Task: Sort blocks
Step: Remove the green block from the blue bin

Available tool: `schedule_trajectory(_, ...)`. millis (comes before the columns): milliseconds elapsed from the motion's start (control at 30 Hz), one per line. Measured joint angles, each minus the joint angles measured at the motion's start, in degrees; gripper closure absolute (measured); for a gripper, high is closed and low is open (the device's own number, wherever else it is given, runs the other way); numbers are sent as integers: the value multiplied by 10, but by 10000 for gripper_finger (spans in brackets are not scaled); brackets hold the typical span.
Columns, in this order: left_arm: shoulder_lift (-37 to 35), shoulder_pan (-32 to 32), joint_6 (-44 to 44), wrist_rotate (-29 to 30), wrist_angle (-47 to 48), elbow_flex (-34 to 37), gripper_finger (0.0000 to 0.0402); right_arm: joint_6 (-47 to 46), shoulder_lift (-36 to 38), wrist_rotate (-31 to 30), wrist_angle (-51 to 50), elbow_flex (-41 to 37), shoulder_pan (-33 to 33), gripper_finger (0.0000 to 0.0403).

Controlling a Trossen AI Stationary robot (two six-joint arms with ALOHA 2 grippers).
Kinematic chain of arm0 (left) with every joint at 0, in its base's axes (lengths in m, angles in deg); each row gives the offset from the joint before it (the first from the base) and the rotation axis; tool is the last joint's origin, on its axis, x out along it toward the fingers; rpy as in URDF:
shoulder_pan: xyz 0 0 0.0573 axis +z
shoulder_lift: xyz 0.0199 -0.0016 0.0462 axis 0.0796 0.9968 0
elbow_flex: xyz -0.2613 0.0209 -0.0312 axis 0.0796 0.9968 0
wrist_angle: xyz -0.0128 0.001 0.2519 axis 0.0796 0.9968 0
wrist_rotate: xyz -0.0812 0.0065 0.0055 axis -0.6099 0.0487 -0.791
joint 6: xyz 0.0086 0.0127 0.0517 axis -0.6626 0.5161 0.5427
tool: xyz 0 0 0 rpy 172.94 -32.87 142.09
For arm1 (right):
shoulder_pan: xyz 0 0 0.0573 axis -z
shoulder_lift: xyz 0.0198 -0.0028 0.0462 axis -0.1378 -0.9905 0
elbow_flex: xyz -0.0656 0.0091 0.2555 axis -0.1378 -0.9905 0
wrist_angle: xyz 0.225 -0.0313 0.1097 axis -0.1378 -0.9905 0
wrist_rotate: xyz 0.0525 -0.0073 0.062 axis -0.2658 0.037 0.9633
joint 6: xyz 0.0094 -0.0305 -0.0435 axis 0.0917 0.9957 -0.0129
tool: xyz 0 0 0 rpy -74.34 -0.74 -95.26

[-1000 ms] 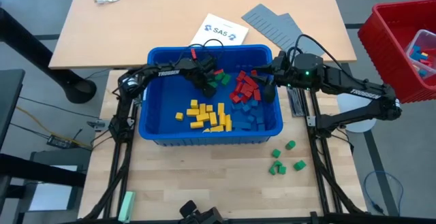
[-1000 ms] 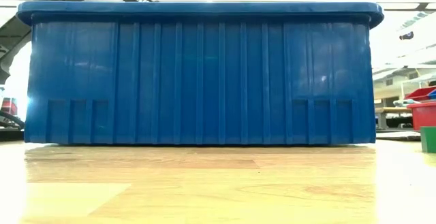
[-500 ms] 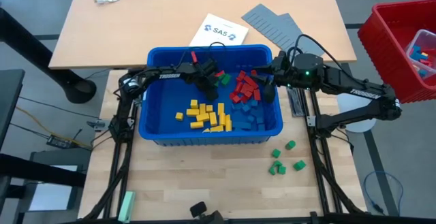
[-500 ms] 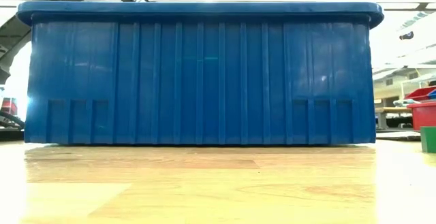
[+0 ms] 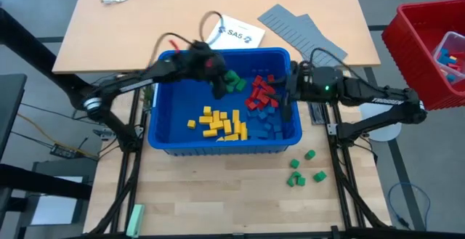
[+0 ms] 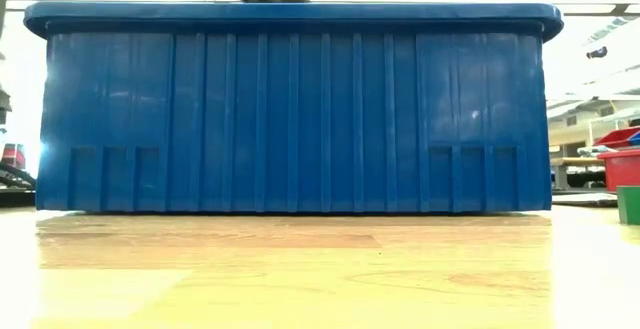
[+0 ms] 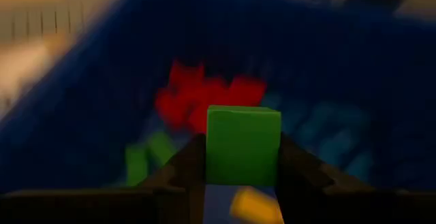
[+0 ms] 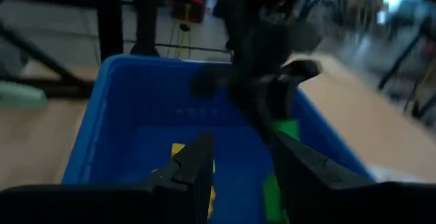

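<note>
The high view looks straight down on the whole table, taking in the blue bin (image 5: 224,99) and both arms reaching over it. The low view sits at table-top height, close against the bin's (image 6: 290,109) long outer wall, facing level across — the wall fills most of it, with room only at the edges. The left wrist view looks forward past the left gripper (image 7: 242,157), very near, down into the bin. The right wrist view looks past the right gripper (image 8: 240,161) along the bin's length — beyond its fingertips it shares the left arm and bin interior with the high view.
</note>
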Motion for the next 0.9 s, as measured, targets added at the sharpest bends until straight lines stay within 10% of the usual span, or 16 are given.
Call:
schedule_trajectory(400,-135,-17,-87,-147,-102,1,265,274,-129,-41,304,0,-35,268)
schedule_trajectory(900,-160,-25,-201,-214,-171,3,265,664,-248,-85,646,0,-53,123)
